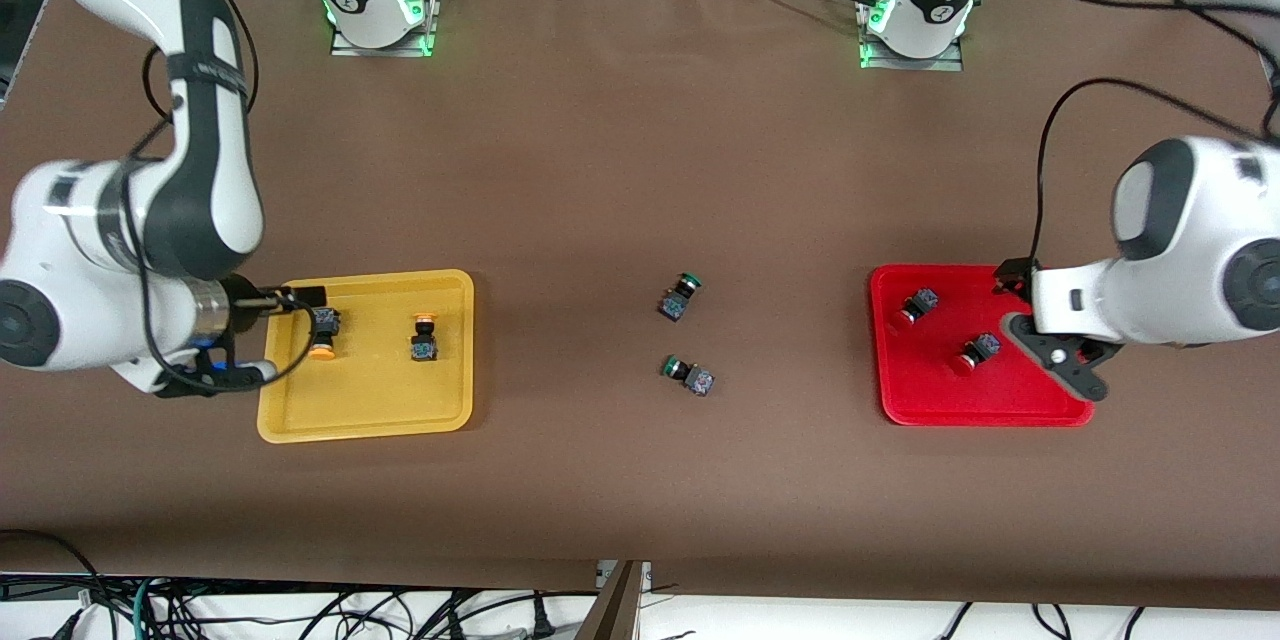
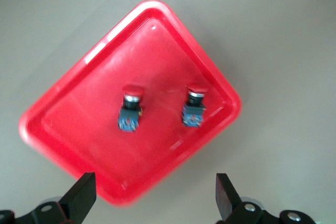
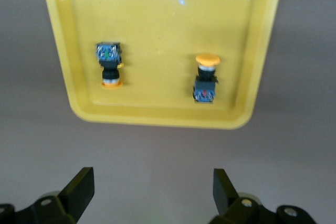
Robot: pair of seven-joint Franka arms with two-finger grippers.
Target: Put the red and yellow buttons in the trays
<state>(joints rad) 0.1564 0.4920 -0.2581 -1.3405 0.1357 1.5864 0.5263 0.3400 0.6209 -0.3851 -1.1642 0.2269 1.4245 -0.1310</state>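
- Yellow tray (image 1: pixel 300 420), lower left of the front frame: holds two yellow-capped buttons, one (image 1: pixel 323 335) by the tray's edge at the right arm's end, one (image 1: pixel 424 337) near mid-tray.
- Red tray (image 1: pixel 900 400), lower right of that frame: holds two red-capped buttons (image 1: pixel 916 306) (image 1: pixel 975 352), apart.
- Two green-capped switches (image 1: pixel 679 296) (image 1: pixel 688 374) lie on the brown table (image 1: pixel 620 150) between the trays.
- Right gripper (image 3: pixel 152 190): fingers spread, empty, high above the table.
- Left gripper (image 2: pixel 155 195): fingers spread, empty, high above the table.
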